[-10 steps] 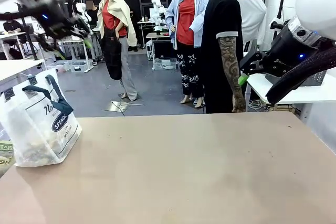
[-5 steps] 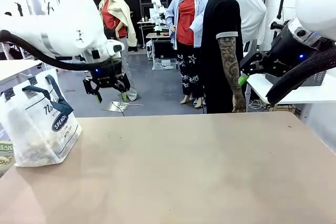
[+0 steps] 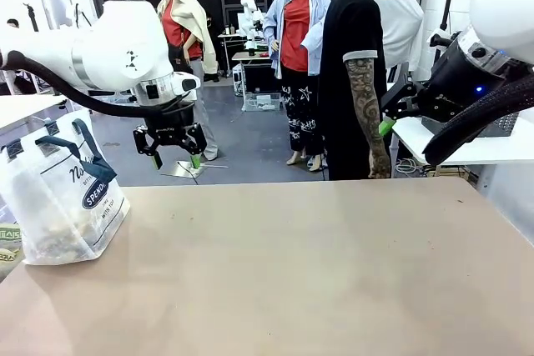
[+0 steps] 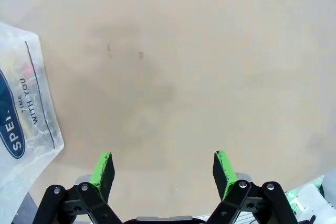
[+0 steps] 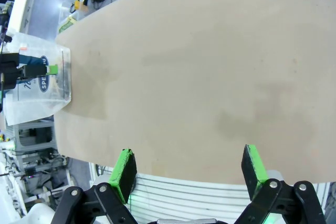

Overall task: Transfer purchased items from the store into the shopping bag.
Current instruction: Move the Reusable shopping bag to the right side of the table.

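**Both hands wide and empty; shopping bag at the desk's left edge**

Front view: the left hand [image 3: 176,158] hangs above the far left part of the desk [image 3: 284,273], fingers pointing down, spread wide, nothing between them. The right hand [image 3: 385,125] sits off the desk's far right corner, beside a person's tattooed arm [image 3: 367,114]; one green pad shows there, and the gap cannot be judged from this angle. The shopping bag [image 3: 62,193] stands upright at the left edge, navy handles up, oval logo facing the camera, with a dark jumble low inside it that I cannot make out.

Left wrist view: green pads well apart over bare desk. The bag's corner [image 4: 23,103] with the logo edge lies to the picture's left of the left hand [image 4: 164,169], apart from it, not touching.

Right wrist view: supplies the spread the front view lacks. The right hand [image 5: 190,171] is fully spread, empty, above the desk's edge. The bag [image 5: 39,85] is far across the desk, well apart, with the left arm's green-tipped fingers [image 5: 51,68] in line with it.
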Available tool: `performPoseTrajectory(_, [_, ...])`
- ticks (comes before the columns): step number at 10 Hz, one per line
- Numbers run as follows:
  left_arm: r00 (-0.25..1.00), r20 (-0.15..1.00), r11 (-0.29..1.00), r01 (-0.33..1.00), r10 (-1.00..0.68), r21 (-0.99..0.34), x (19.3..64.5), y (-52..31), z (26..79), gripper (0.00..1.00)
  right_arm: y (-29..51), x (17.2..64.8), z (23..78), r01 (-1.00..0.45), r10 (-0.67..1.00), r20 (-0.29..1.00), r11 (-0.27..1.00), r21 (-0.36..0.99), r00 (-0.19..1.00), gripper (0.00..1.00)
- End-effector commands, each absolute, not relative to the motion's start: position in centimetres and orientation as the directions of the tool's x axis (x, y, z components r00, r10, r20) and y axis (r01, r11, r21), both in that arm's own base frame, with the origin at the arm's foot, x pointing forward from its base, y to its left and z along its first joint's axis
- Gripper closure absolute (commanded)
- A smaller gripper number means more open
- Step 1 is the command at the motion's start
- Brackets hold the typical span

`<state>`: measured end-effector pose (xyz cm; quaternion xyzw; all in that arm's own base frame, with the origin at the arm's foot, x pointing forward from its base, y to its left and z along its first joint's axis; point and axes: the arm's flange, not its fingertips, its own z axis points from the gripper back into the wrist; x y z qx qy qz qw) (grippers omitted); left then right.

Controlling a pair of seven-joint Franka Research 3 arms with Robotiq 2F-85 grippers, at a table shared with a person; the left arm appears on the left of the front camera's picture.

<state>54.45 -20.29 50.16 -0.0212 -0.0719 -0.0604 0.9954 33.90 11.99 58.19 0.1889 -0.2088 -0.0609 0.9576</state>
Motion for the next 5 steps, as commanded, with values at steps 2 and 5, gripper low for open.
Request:
performPoseTrajectory(2, [0.982,0.163,0.994,0.103,-0.095,-0.040,54.45,-20.42,50.09,0.03,12.00,34.17,58.34,0.024,-0.177,0.375,0.925,0.379,0.910,0.00])
performPoseTrajectory(5, [0.982,0.163,0.994,0.103,-0.095,-0.040,54.45,-20.42,50.09,0.03,12.00,34.17,58.34,0.024,-0.177,0.375,0.925,0.379,0.910,0.00])
